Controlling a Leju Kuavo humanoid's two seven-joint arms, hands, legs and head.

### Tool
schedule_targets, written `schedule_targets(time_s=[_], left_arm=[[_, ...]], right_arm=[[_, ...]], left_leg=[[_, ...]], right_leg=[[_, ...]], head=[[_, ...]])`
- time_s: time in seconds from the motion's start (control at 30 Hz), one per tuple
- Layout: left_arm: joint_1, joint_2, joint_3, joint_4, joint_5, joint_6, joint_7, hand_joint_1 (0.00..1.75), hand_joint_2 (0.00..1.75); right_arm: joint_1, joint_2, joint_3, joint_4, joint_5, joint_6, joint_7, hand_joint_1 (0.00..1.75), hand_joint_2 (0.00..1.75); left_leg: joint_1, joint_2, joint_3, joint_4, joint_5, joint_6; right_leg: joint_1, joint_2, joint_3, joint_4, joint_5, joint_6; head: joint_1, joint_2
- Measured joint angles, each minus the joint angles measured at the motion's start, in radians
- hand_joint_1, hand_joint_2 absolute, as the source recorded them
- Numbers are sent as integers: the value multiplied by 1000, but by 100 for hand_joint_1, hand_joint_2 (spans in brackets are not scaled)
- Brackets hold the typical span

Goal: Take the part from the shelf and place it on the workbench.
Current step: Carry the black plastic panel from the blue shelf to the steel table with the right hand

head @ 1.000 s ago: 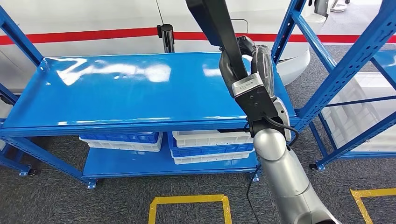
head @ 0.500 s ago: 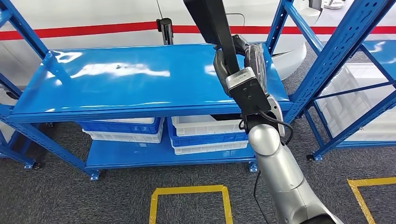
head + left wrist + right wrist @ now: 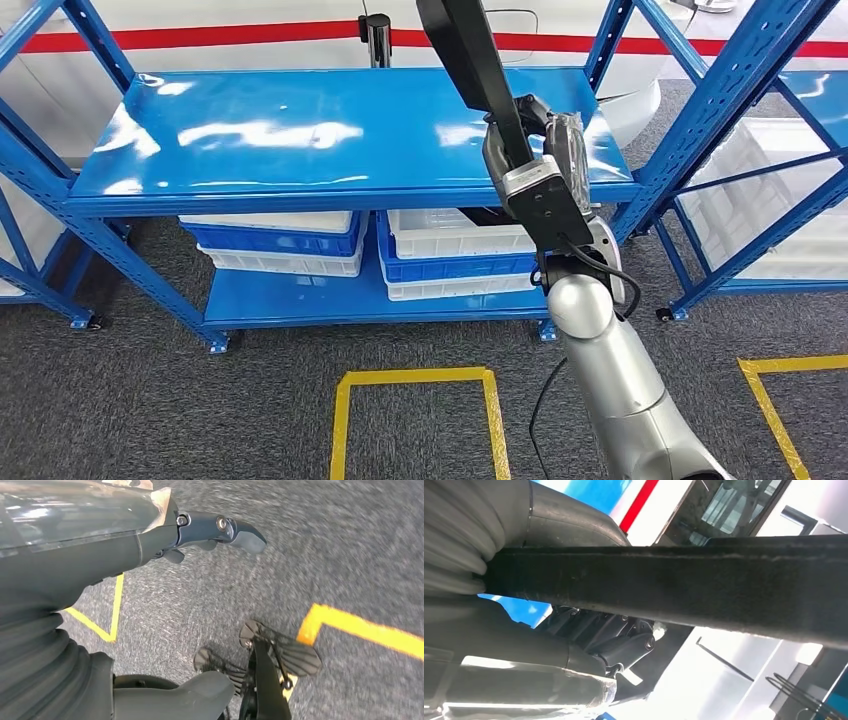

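The right hand [image 3: 540, 135] grips a long black bar-shaped part [image 3: 470, 55] above the right end of the blue bench [image 3: 300, 130]. The left hand [image 3: 210, 530], fingers apart, holds nothing over grey carpet [image 3: 350, 555].

I can't read any words, numbers or brand names anywhere here. There is a small white label [image 3: 527, 177] on my right arm, just behind my hand, but its print is too tiny and blurry for me to make out. The yellow lines [image 3: 414, 378] on the grey floor and the red barrier belt behind the blue table are just plain, with no letters on them.
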Motion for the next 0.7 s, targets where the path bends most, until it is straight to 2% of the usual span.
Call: schedule_targets(time_s=[0.03,0.07,0.1,0.13,0.17,0.2,0.27,0.3,0.33,0.37,0.4,0.43,0.47,0.5,0.53,0.57,0.63,0.67,0.7], left_arm=[[0,-1,5,0,3,5,4,0,175],[0,-1,8,0,7,10,8,0,175],[0,-1,13,0,12,16,11,0,175],[0,-1,19,0,17,23,13,0,175],[1,0,25,0,22,29,14,0,175],[1,0,29,0,26,34,15,0,175],[1,0,35,0,31,37,16,0,175],[0,0,39,0,32,38,17,0,175],[0,0,43,0,34,39,17,0,175],[0,0,47,0,36,41,17,0,175],[-1,0,51,0,39,43,18,0,175],[-2,0,53,0,41,45,19,0,175],[-3,0,55,0,42,46,20,0,175],[-5,0,56,0,42,47,21,0,175],[-7,-1,56,0,42,48,23,0,175],[-8,-1,57,0,43,50,24,0,175],[-9,-1,57,0,43,53,24,0,175],[-8,-1,58,0,43,54,25,0,175],[-8,-1,58,0,43,55,25,0,175]], right_arm=[[4,-3,-4,-2,2,-1,-2,175,175],[8,-7,-8,-3,4,-1,-5,175,175],[13,-12,-12,-4,4,-1,-7,175,175],[16,-16,-15,-3,4,2,-9,175,175],[18,-19,-16,-2,2,7,-10,175,175],[18,-21,-17,-1,-1,12,-12,175,175],[17,-21,-17,1,-10,22,-14,175,175],[17,-21,-17,2,-13,25,-14,175,175],[17,-21,-17,4,-16,27,-15,175,175],[17,-21,-17,6,-18,28,-15,175,175],[17,-20,-17,8,-20,29,-15,175,175],[16,-20,-17,10,-20,30,-16,175,175],[15,-20,-17,10,-20,31,-17,175,175],[15,-19,-16,10,-20,32,-19,175,175],[15,-19,-16,10,-20,32,-24,175,175],[17,-19,-15,9,-18,31,-29,175,175],[28,-21,-14,6,-14,27,-39,175,175],[36,-24,-13,4,-11,24,-43,175,175],[46,-28,-13,0,-9,21,-46,175,175]], left_leg=[[0,1,-3,-2,11,-4],[0,2,-5,-6,22,-10],[1,2,-7,-11,32,-16],[2,2,-12,-9,28,-22],[4,1,-20,6,4,-29],[7,-1,-31,40,-41,-35],[16,-2,-56,159,-149,-48],[21,-2,-65,223,-180,-55],[27,-2,-65,269,-186,-63],[33,-1,-51,286,-171,-70],[40,-1,-21,267,-145,-77],[47,0,25,219,-123,-84],[52,-1,79,151,-118,-90],[53,-4,123,89,-127,-91],[51,-5,150,44,-141,-87],[46,-7,160,20,-153,-79],[38,-4,146,12,-141,-52],[35,-2,137,9,-129,-36],[35,1,125,6,-115,-21]], right_leg=[[5,0,33,-56,-12,-10],[10,1,45,-86,-17,-16],[6,1,39,-91,-10,-21],[1,0,32,-94,2,-27],[-5,-1,26,-96,16,-36],[-12,-2,17,-99,31,-44],[-15,-3,-10,-98,58,-53],[-15,-4,-25,-97,70,-52],[-16,-5,-41,-94,81,-49],[-18,-6,-57,-90,91,-44],[-22,-7,-74,-83,99,-38],[-26,-7,-90,-73,105,-32],[-27,-7,-106,-61,110,-26],[-27,-7,-120,-49,114,-19],[-25,-7,-130,-41,120,-10],[-22,-7,-137,-38,128,0],[-22,-7,-147,-39,140,20],[-23,-6,-157,-30,128,22],[-25,-5,-172,-5,99,18]], head=[[-1,0],[-2,0],[-3,0],[-3,0],[-5,0],[-8,0],[-13,0],[-13,0],[-13,0],[-13,0],[-13,0],[-13,0],[-15,0],[-14,0],[-14,0],[-14,0],[-14,0],[-14,0],[-12,0]])
